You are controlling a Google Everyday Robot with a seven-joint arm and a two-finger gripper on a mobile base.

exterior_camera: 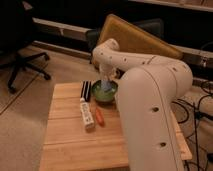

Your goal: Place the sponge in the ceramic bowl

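The green ceramic bowl (105,93) sits at the back middle of the wooden table (70,145). My gripper (106,80) reaches down from the white arm (150,100) and hangs right over the bowl. A pale blue patch, the sponge (104,86), shows at the gripper's tip inside the bowl's outline. Whether the gripper holds it or it rests in the bowl cannot be made out. The arm hides the bowl's right side and the table behind it.
A white rectangular box (87,114) and a thin orange stick (100,116) lie in front of the bowl. A dark striped item (86,91) lies left of it. An office chair (20,55) stands far left, a tan board (135,40) leans behind, and cables (200,107) lie at right.
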